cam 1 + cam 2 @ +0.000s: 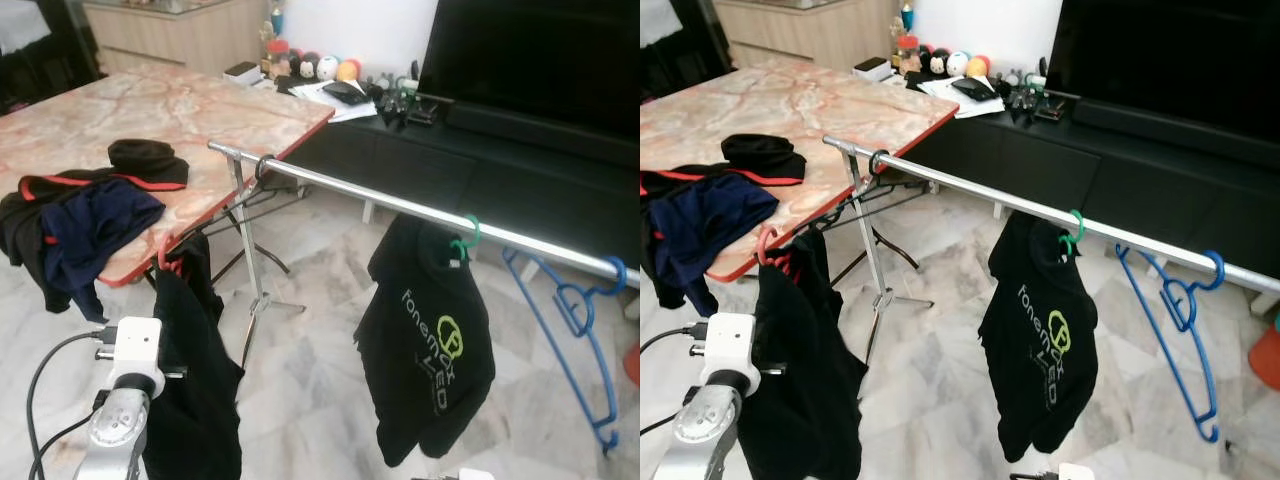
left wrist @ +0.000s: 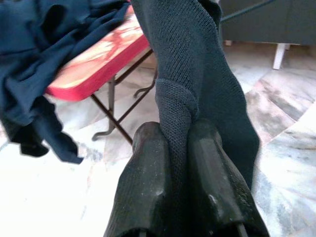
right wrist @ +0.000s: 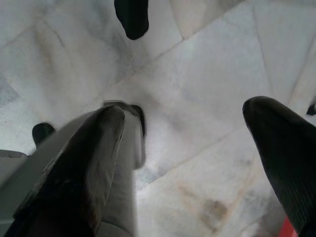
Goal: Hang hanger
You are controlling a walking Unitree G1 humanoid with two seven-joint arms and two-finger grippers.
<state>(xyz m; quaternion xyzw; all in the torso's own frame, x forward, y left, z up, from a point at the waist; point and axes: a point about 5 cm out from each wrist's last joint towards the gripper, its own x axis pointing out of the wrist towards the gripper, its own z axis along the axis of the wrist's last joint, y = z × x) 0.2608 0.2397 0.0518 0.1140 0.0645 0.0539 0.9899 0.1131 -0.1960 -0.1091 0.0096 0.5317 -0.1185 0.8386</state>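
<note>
At the lower left of the left eye view, the left gripper [image 2: 170, 143] has its two fingers pressed together on a fold of a dark knit garment [image 1: 195, 400]. That garment hangs from a red hanger [image 1: 165, 252], whose hook shows just above the cloth beside the edge of the marble-patterned table [image 1: 200, 110]. The hanger is not on the rail, so by my judgement the task's main step is not yet done: the hook has to be lifted and carried up onto the metal clothes rail [image 1: 400, 205], which runs from the upper middle down toward the right edge.

On the table at the left lies a heap of clothes [image 1: 70, 225], navy and black with red trim, which suggests more hanging may remain.

Along the rail, left to right: a black hook [image 1: 262, 166] near the rail's left end, a green hanger [image 1: 468, 238] carrying a black T-shirt [image 1: 425, 350], and an empty blue hanger [image 1: 580, 330] near the right edge. The T-shirt's print reads roughly "fonemax LED" with a round green logo; the smaller letters are too blurred to confirm.

The right gripper [image 3: 197, 148] is pointed at the marble floor [image 3: 207, 74], fingers spread wide with nothing between them.
</note>
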